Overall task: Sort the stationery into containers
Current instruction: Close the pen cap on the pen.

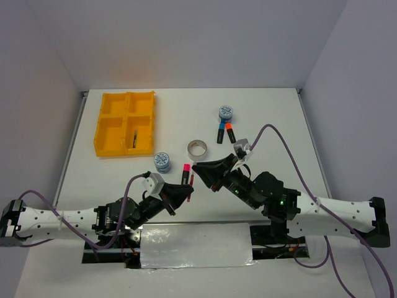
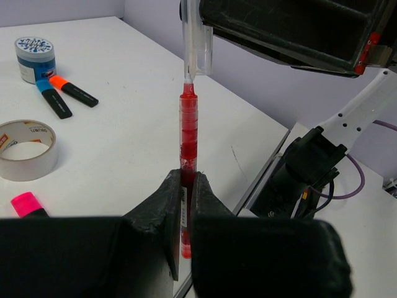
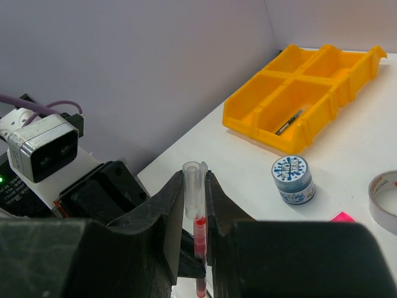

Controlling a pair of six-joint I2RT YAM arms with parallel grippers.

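Both grippers hold a thin red pen in the air between them. My left gripper is shut on its barrel. My right gripper is shut on the pen's clear cap, which sits over the pen's tip. In the top view the pen is near the table's front middle. The yellow tray stands far left with a thin dark pen in its near right compartment. A pink highlighter, two small jars, a silver tape ring, and blue and orange highlighters lie on the table.
A silver foil sheet covers the near edge between the arm bases. Purple cables loop over the right arm. White walls close in the table's back and sides.
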